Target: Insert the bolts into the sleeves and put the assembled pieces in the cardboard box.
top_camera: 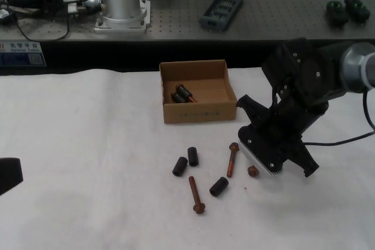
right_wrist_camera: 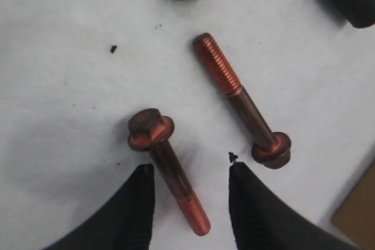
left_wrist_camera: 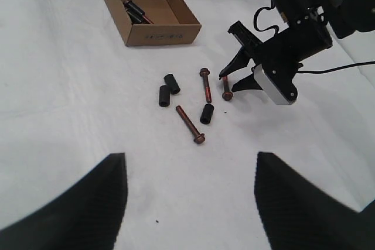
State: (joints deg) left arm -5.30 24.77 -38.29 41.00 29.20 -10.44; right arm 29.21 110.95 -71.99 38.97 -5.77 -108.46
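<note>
Right hand [right_wrist_camera: 188,185] open, empty, straddles one bolt [right_wrist_camera: 169,171]. It should lower squarely, close mid-shank and avoid the second bolt [right_wrist_camera: 246,109]. Left hand [left_wrist_camera: 188,159] open, empty.

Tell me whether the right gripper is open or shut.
Open. The right gripper has its fingers standing apart, with a bolt lying partly between them.

Three rusty-orange bolts [top_camera: 196,194] and three short black sleeves [top_camera: 180,166] lie loose and apart on the white cloth [top_camera: 88,162]. Just beyond them, the open cardboard box [top_camera: 193,112] holds two assembled pieces [top_camera: 183,93].
</note>
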